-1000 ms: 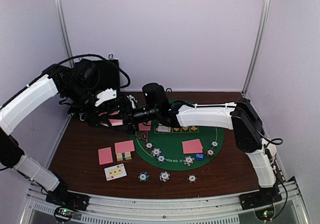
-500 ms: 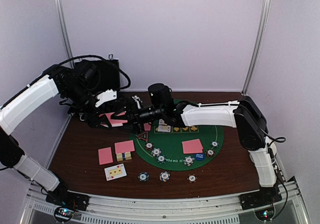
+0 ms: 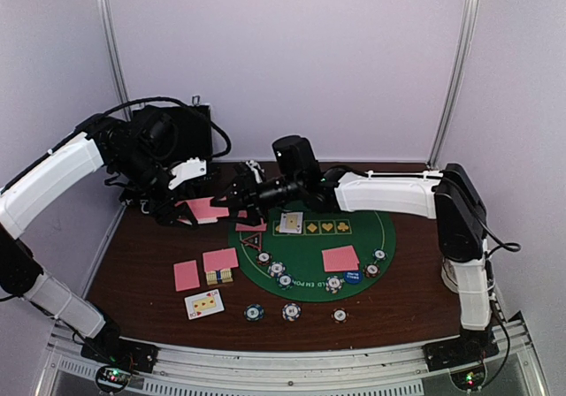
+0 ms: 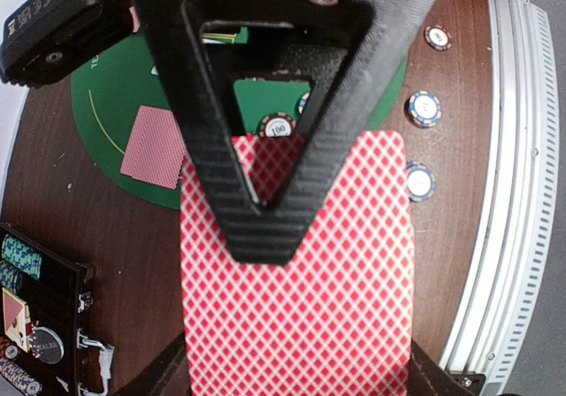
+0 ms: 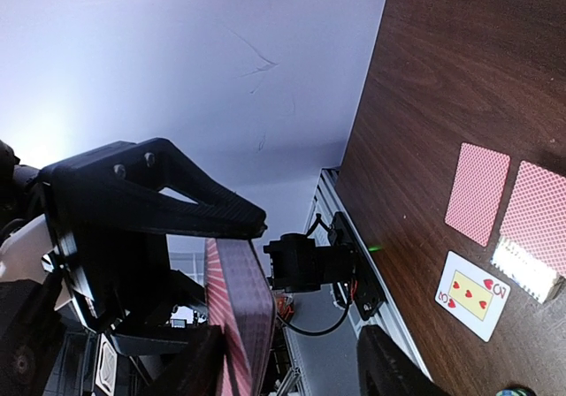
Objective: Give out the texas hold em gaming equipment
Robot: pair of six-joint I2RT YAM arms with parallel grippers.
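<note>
My left gripper point(image 3: 187, 209) is shut on a stack of pink-backed cards point(image 3: 206, 209), held above the table's far left. In the left wrist view the top finger point(image 4: 265, 219) presses on the cards' checked back point(image 4: 301, 299). My right gripper point(image 3: 240, 193) is open and empty, just right of the held cards. In the right wrist view its fingers point(image 5: 389, 365) stand apart, and the stack's edge point(image 5: 237, 312) shows by the left one. Pink cards point(image 3: 340, 258) point(image 3: 220, 260) point(image 3: 187, 275), a face-up card point(image 3: 203, 303), chips point(image 3: 291, 311) and a blue button point(image 3: 353, 277) lie around the green mat point(image 3: 309, 246).
A black hinged case point(image 4: 40, 325) with chips inside lies at the far left behind the left arm. A red-black triangle marker point(image 3: 249, 241) and a face-up card point(image 3: 290, 223) lie on the mat. A metal rail point(image 3: 292, 361) runs along the near edge.
My right gripper has drawn back to the right, away from the held cards. The left gripper and its cards have stayed put.
</note>
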